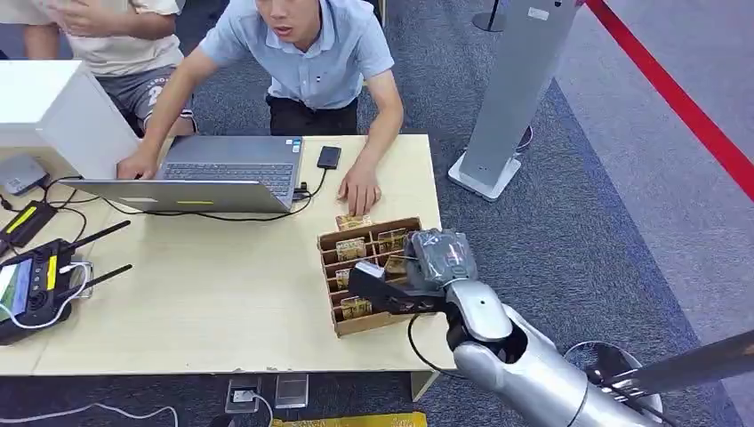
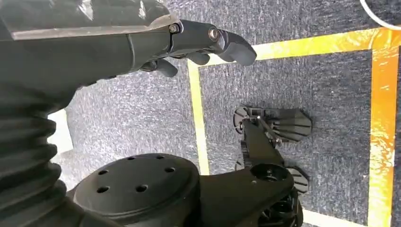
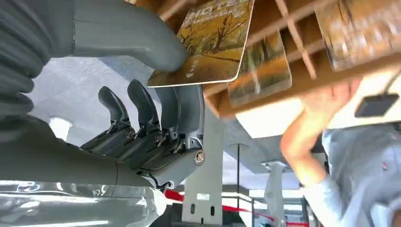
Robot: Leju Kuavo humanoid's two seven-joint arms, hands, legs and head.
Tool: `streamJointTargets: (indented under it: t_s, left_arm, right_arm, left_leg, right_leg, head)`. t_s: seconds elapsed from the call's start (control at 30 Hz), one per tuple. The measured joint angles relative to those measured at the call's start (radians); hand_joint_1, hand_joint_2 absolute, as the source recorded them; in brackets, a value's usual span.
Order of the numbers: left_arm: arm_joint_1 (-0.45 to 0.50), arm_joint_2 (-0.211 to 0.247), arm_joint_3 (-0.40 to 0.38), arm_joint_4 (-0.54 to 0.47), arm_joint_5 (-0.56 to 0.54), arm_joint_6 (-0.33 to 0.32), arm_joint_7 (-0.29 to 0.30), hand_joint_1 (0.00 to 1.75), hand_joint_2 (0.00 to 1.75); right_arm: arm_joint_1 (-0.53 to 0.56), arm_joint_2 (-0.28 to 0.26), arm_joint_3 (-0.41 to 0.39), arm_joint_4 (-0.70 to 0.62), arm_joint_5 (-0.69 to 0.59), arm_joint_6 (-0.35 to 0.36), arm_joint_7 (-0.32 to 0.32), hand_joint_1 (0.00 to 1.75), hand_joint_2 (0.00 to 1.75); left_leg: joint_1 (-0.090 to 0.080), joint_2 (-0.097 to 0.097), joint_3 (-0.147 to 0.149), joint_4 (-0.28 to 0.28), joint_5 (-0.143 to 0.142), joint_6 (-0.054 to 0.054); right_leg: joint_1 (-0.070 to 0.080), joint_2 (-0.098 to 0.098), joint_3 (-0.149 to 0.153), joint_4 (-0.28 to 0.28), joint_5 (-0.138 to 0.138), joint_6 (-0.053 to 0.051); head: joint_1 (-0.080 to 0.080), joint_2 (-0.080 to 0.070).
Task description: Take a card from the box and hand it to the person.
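The tabletop point(image 1: 222, 294) carries the box point(image 1: 331, 242) near its right edge, the person's hand point(image 1: 359, 191) just beyond it. The right robot hand point(image 1: 418, 267) over the box pinches 1 card point(image 3: 215, 42) between thumb and fingers, just above the slots. The left robot hand point(image 2: 198, 45) hangs open, holding nothing.

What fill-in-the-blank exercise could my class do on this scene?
1. The right robot hand pinches a ____.
2. The box stands on the ____.
3. The person's hand nearest the box rests beside a black ____.
4. The left robot hand hangs over the ____.

Missing words: card; table; device; floor
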Motion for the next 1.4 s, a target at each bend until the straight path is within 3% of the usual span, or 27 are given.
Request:
streamJointTargets:
  t_s: [0.27, 0.43, 0.53, 0.7, 0.87, 1.4]
  left_arm:
    - [0.01, 0.002, 0.002, 0.0, 0.024, 0.006, -0.003, 0.0, 1.75]
    - [0.01, 0.002, 0.003, 0.0, 0.024, 0.009, -0.003, 0.0, 1.75]
    - [0.01, 0.002, 0.003, 0.0, 0.02, -0.002, -0.015, 0.0, 1.75]
    - [0.008, -0.002, 0.002, 0.0, 0.009, -0.01, -0.022, 0.0, 1.75]
    - [0.002, -0.006, 0.002, 0.0, -0.005, -0.009, -0.016, 0.0, 1.75]
    - [-0.007, -0.007, 0.002, 0.0, -0.008, 0.001, -0.007, 0.0, 1.75]
  right_arm:
    - [0.041, -0.025, -0.093, -0.181, 0.01, 0.079, 0.001, 1.43, 1.75]
    - [0.043, -0.026, -0.102, -0.253, 0.005, 0.048, -0.006, 1.43, 1.75]
    - [0.039, -0.025, -0.096, -0.261, -0.004, -0.025, -0.055, 1.43, 1.75]
    - [0.033, -0.01, -0.089, -0.219, 0.011, -0.283, -0.232, 1.43, 1.75]
    - [0.027, -0.006, -0.081, -0.152, 0.132, -0.469, -0.28, 1.43, 1.75]
    - [0.026, -0.004, -0.071, -0.051, 0.211, -0.53, -0.237, 1.43, 1.75]
  left_leg:
    - [0.0, 0.0, 0.0, 0.0, 0.0, 0.0]
    - [0.0, 0.0, 0.0, 0.0, 0.0, 0.0]
    - [0.0, 0.0, 0.0, 0.0, 0.0, 0.0]
    - [0.0, 0.0, 0.0, 0.0, 0.0, 0.0]
    - [0.0, 0.0, 0.0, 0.0, 0.0, 0.0]
    - [0.0, 0.0, 0.0, 0.0, 0.0, 0.0]
  right_leg:
    - [0.0, 0.0, 0.0, 0.0, 0.0, 0.0]
    - [0.0, 0.0, 0.0, 0.0, 0.0, 0.0]
    - [0.0, 0.0, 0.0, 0.0, 0.0, 0.0]
    - [0.0, 0.0, 0.0, 0.0, 0.0, 0.0]
    - [0.0, 0.0, 0.0, 0.0, 0.0, 0.0]
    - [0.0, 0.0, 0.0, 0.0, 0.0, 0.0]
  head:
    - [-0.001, 0.0]
    - [-0.001, 0.0]
    - [0.0, 0.0]
    - [0.0, 0.0]
    - [0.0, 0.0]
    - [0.0, 0.0]
